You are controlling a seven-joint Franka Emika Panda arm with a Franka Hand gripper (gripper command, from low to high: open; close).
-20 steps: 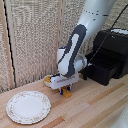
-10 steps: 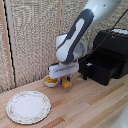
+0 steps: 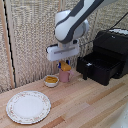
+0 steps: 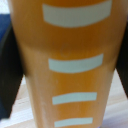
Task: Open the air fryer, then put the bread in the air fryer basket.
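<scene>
Pincer point(image 3: 65, 63): clamped on the bread point(image 3: 65, 65), raised above the pink mug point(image 3: 64, 76).
Bread: fills the wrist view, orange with pale stripes.
Air fryer basket point(image 3: 95, 67): pulled open, at the exterior view's right.
Desk point(image 3: 85, 105): bowl point(image 3: 51, 80), plate point(image 3: 28, 106).

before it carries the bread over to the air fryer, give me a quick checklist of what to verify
1. Bread held between the fingers of the gripper: ok.
2. Bread lifted clear of the pink mug: ok.
3. Air fryer basket pulled out of the air fryer: ok.
4. Basket interior empty: cannot tell.
5. Air fryer handle free of the gripper: ok.
</scene>
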